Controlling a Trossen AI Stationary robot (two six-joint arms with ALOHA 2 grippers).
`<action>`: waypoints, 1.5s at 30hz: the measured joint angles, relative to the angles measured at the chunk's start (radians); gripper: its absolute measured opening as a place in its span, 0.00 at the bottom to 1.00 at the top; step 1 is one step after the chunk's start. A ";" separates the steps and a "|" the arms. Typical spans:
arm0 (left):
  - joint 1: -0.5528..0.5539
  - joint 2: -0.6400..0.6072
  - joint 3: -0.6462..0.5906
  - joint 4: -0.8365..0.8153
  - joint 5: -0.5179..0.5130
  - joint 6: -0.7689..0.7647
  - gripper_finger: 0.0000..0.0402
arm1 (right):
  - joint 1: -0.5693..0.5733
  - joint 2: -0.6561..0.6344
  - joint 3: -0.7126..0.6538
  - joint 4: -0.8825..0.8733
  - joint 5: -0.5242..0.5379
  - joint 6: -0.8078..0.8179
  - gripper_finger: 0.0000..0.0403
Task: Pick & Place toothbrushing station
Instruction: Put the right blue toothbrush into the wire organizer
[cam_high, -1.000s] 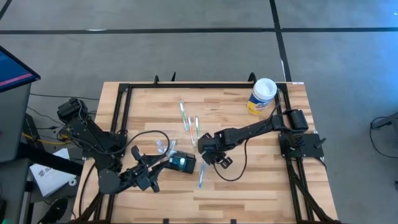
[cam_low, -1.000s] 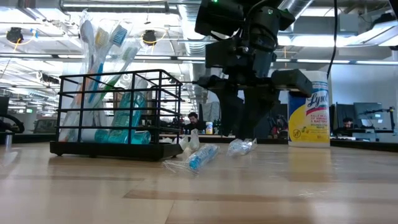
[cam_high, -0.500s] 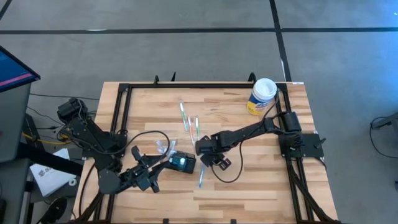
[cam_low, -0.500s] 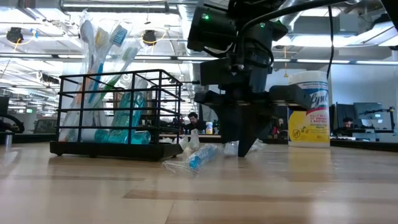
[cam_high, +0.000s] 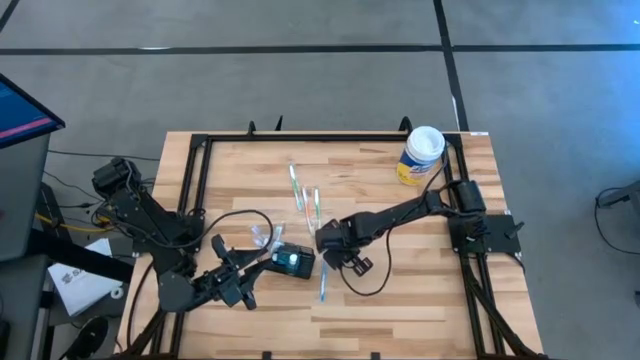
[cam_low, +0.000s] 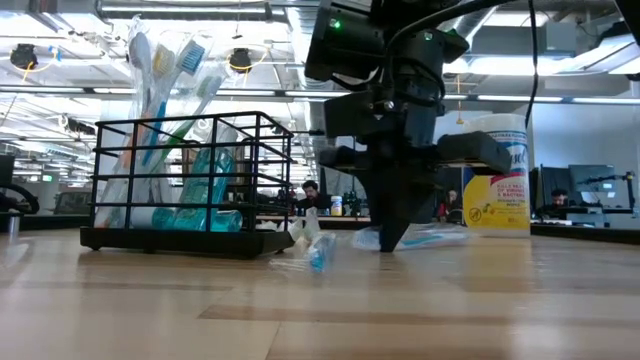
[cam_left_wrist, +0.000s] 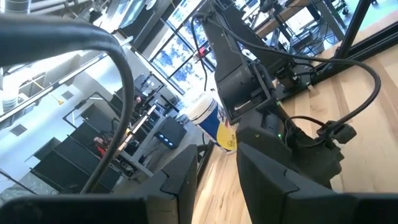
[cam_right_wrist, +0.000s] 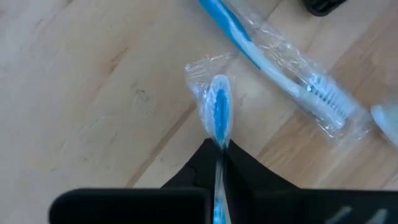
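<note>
The toothbrushing station is a black wire basket. It stands on its base on the wooden table and holds several upright toothbrushes. My right gripper points down just right of it, shut on a wrapped blue toothbrush. A second wrapped toothbrush lies flat beside that one. My left gripper hovers level at the station's left, its fingers apart with nothing seen between them. My right gripper pinches the wrapped toothbrush between its two fingers, just behind one end, which sticks out past the fingertips. The fingers come from above, pointing down, and lie across the brush. The brush lies about level, low over the table.
A yellow-and-white canister stands at the far right corner. Three wrapped toothbrushes lie toward the far side, and one more lies nearer. A black cable loops under the right arm. A black frame rims the table.
My right gripper has sunk to the table and shut on the wrapped toothbrush. In the low view that brush was a small bundle behind the fingers and now stretches out to the gripper's right.
</note>
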 joint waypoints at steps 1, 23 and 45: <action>0.000 0.000 0.000 0.000 0.000 0.000 0.26 | -0.001 -0.002 0.002 -0.003 -0.003 0.006 0.01; 0.000 0.000 0.000 0.002 0.000 -0.008 0.26 | -0.020 -0.243 0.001 0.056 0.005 0.097 0.00; 0.033 0.000 0.000 0.016 0.100 -0.008 0.26 | 0.046 -0.353 0.001 0.494 0.004 0.115 0.00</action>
